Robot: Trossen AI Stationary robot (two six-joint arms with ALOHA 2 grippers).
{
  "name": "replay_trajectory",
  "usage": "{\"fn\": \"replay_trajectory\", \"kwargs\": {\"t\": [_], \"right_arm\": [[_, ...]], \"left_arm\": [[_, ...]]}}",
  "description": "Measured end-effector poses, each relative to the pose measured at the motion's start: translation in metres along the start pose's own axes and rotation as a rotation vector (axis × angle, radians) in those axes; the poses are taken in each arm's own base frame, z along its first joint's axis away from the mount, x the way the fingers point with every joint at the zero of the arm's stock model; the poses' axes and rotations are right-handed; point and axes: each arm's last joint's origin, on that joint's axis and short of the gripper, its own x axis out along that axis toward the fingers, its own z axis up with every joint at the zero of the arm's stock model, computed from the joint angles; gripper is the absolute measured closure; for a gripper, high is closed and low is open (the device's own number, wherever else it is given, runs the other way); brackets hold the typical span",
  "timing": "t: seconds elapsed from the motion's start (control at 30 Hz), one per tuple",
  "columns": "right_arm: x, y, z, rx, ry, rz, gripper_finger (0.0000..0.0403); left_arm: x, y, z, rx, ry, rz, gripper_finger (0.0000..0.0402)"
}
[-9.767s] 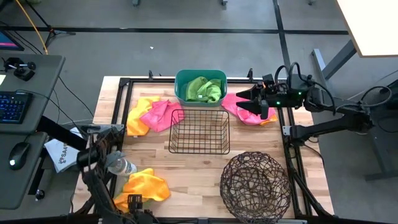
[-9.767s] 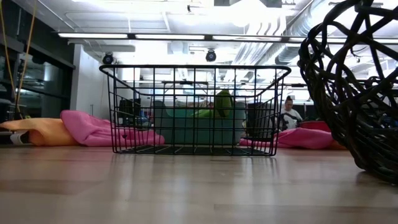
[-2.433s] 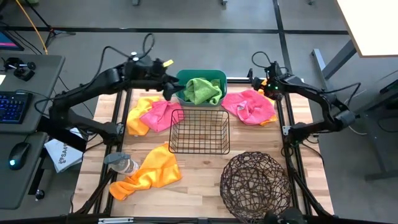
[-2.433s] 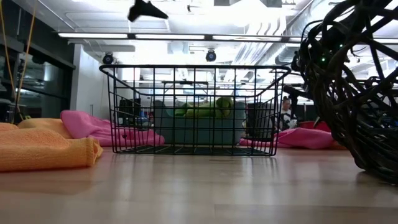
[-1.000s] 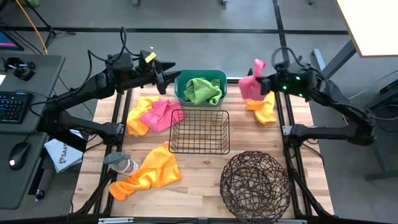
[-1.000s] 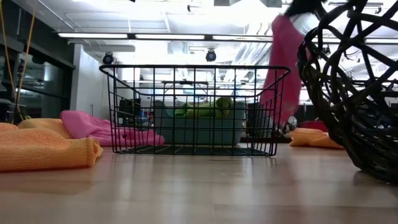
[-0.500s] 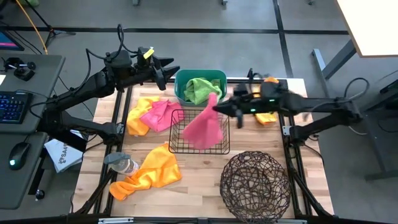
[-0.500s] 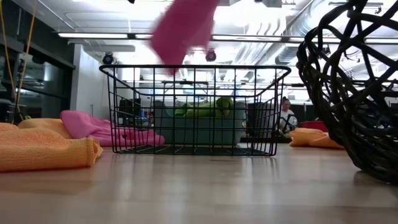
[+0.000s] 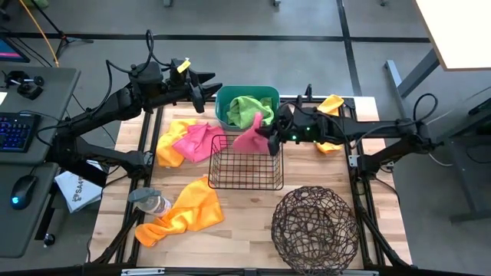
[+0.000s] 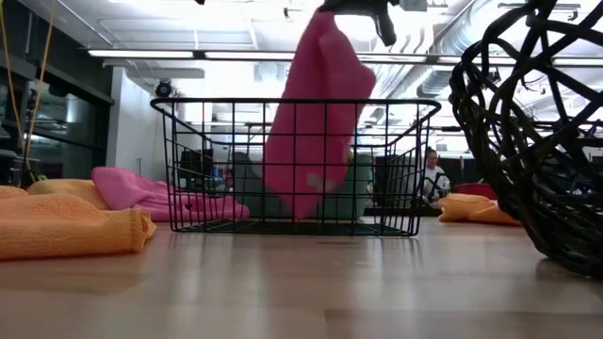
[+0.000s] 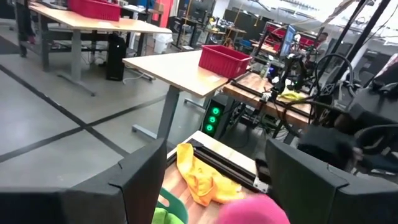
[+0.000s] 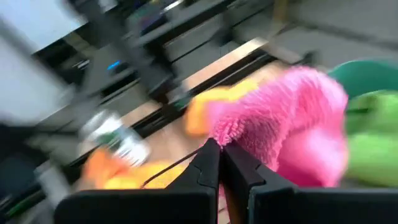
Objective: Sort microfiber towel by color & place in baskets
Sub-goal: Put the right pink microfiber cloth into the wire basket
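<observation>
My right gripper (image 9: 269, 138) is shut on a pink towel (image 9: 249, 139) that hangs (image 10: 316, 122) over the far rim of the black wire basket (image 9: 245, 163). Behind the basket stands the teal tub (image 9: 222, 115) with green towels (image 9: 247, 109) in it. The round dark wire basket (image 9: 314, 228) sits at the near right. My left gripper (image 9: 204, 89) hovers open just left of the tub, with nothing between its fingers (image 11: 144, 180). Pink and yellow towels (image 9: 188, 142) lie on the table left of the black basket, and an orange towel (image 9: 182, 218) lies at the near left. My right gripper pinches the pink towel at a bunched upper edge (image 12: 231, 134) between its two fingertips, reaching in level from the table's right. The towel hangs slack below the fingers, clear of the table. Whether its lower end (image 10: 306, 202) is inside the black basket or behind it, I cannot tell.
A yellow-orange towel (image 9: 331, 103) lies at the far right, partly under my right arm. A plastic bottle (image 9: 146, 202) lies at the near left beside the orange towel. The round basket (image 10: 532, 132) fills the low view's right side.
My right gripper has carried the pink towel from the table's far right toward the left, to the black basket's far rim. The towel swung out over the basket on the way and now hangs straight down, lower than before.
</observation>
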Motion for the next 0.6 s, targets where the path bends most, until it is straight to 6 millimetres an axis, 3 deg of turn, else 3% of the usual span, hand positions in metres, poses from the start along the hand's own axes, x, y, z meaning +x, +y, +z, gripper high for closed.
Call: {"fn": "replay_trajectory", "kwargs": {"t": [0.27, 0.6], "right_arm": [[0.023, 0.015, -0.03, -0.037, 0.293, 0.348, 0.0403], [0.057, 0.002, -0.065, -0.031, 0.471, 0.216, 0.0395]], "left_arm": [[0.0, 0.0, 0.001, 0.01, -0.009, -0.002, 0.0142], [0.0, 0.0, 0.001, -0.015, -0.007, -0.002, 0.0142]]}}
